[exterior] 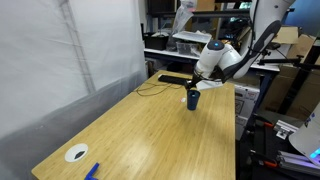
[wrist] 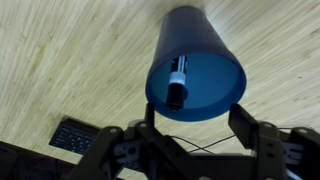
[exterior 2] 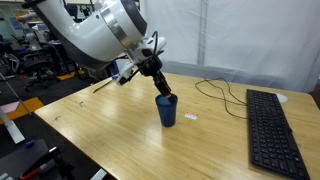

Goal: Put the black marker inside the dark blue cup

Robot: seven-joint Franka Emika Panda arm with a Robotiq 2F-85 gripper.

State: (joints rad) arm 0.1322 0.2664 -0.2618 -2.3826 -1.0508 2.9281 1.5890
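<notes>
The dark blue cup (wrist: 200, 55) stands upright on the wooden table, seen from above in the wrist view. The black marker (wrist: 177, 82) is inside it, leaning against the cup's wall with its whitish part showing. My gripper (wrist: 195, 125) is open and empty, its two fingers spread just above the cup's rim. In both exterior views the gripper (exterior 2: 160, 88) (exterior: 198, 86) hangs right over the cup (exterior 2: 166, 112) (exterior: 193, 99); the marker is hidden there.
A black keyboard (exterior 2: 272, 130) lies near the table's edge with a thin black cable (exterior 2: 215, 92) beside the cup. A small white scrap (exterior 2: 191, 117) lies by the cup. A bright blue flat object (exterior: 92, 171) and a white disc (exterior: 76, 153) sit at the far end.
</notes>
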